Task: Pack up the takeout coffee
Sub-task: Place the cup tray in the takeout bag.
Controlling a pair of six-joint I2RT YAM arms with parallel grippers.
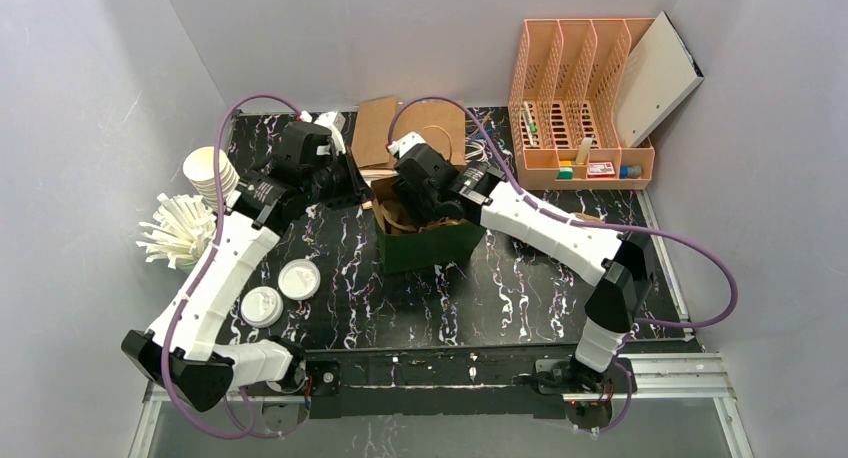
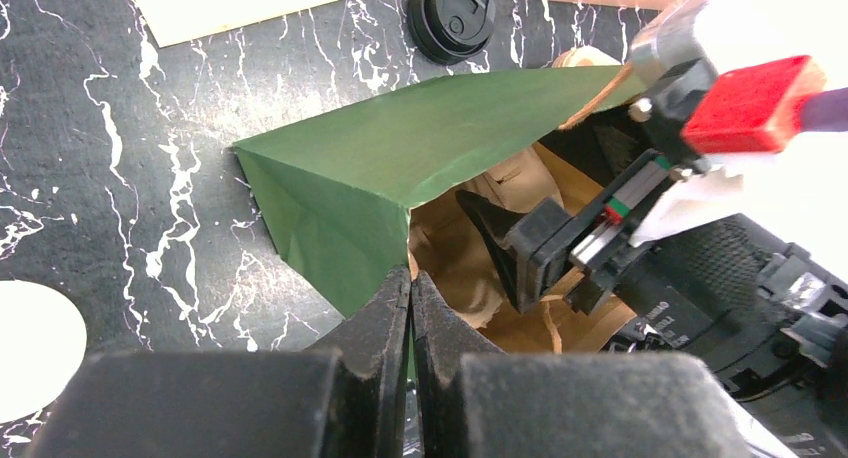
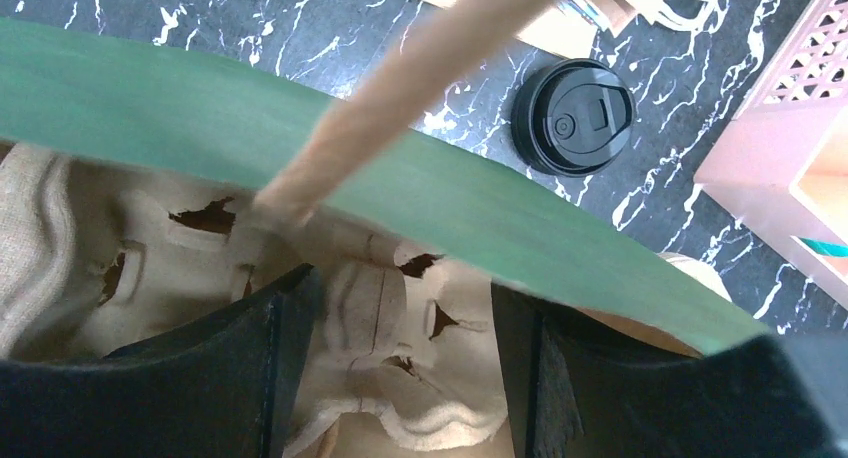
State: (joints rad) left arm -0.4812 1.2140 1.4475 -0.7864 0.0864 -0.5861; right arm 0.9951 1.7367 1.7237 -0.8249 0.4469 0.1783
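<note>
A green paper bag point(image 1: 430, 243) stands open at the table's middle. My left gripper point(image 1: 362, 192) is shut on the bag's left rim; in the left wrist view its fingertips point(image 2: 398, 298) pinch the green edge point(image 2: 350, 168). My right gripper point(image 1: 415, 213) reaches down into the bag's mouth. In the right wrist view its fingers point(image 3: 285, 328) stand wide on either side of a ridge of the pulp cup carrier point(image 3: 380, 328), which fills the gap between them inside the bag point(image 3: 200, 98). The bag's paper handle point(image 3: 400, 88) crosses in front. No coffee cup shows in the bag.
A black cup lid point(image 3: 573, 116) lies behind the bag. Two white lids point(image 1: 299, 279) point(image 1: 261, 305) lie at front left. A cup stack point(image 1: 210, 173) and white sticks point(image 1: 175, 228) sit at the left edge. A peach organizer point(image 1: 580, 108) stands back right, brown paper point(image 1: 400, 128) behind the bag.
</note>
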